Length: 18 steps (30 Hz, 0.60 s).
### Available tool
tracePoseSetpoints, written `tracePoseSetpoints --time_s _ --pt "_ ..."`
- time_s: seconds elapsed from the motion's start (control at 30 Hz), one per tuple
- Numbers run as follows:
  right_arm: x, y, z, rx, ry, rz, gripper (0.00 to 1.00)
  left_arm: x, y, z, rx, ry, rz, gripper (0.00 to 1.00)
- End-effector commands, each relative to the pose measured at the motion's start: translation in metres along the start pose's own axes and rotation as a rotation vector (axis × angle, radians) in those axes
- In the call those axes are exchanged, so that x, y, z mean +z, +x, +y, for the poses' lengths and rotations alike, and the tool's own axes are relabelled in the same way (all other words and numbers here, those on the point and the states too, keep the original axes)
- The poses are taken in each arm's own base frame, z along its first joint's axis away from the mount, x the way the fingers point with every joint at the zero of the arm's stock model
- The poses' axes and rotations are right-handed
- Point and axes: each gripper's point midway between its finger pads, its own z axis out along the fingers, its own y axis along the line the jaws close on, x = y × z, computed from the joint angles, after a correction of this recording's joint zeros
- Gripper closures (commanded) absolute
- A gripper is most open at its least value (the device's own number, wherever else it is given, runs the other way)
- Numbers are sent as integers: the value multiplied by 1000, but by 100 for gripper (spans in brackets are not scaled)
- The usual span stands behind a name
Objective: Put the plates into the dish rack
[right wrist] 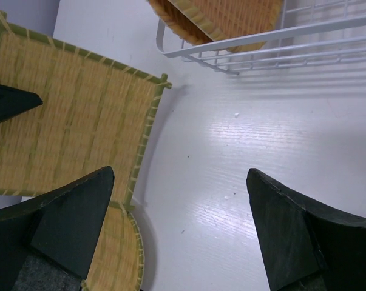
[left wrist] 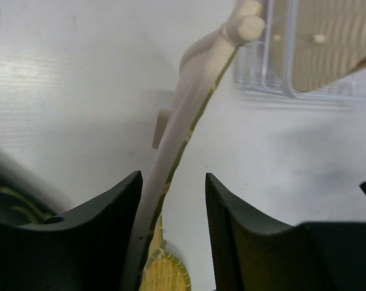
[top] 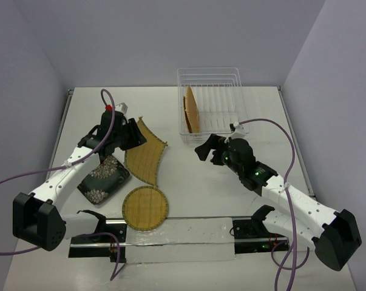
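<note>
My left gripper (top: pixel 133 134) (left wrist: pixel 172 176) is shut on the yellow square plate (top: pixel 147 154) (right wrist: pixel 73 115), holding it tilted off the table by its far-left edge. In the left wrist view this plate (left wrist: pixel 189 91) stands edge-on against the left finger, with a gap to the right one. An orange plate (top: pixel 192 112) (right wrist: pixel 231 18) stands upright in the dish rack (top: pixel 222 82) (right wrist: pixel 255 39). A black floral plate (top: pixel 104 177) and a yellow round plate (top: pixel 144 207) (right wrist: pixel 116 254) lie flat near the front. My right gripper (top: pixel 202 150) (right wrist: pixel 179 171) hangs open over bare table, just in front of the rack.
The rack sits at the back, right of centre, against the wall. A clear strip (top: pixel 170 233) runs along the near edge between the arm bases. Purple cables (top: pixel 264 121) loop from both arms.
</note>
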Motion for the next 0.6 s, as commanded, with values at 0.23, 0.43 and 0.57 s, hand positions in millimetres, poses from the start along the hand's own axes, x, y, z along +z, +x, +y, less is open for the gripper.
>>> tracePoseSetpoints --time_s 0.23,0.43,0.57 --pt "15 24 -12 -46 46 116 3 28 19 11 -84 -74 93 100" --pt "21 26 -12 -56 58 131 3 28 32 10 -80 -42 134 91" --pt "25 27 -12 -71 61 142 3 27 45 -5 -76 78 174 71"
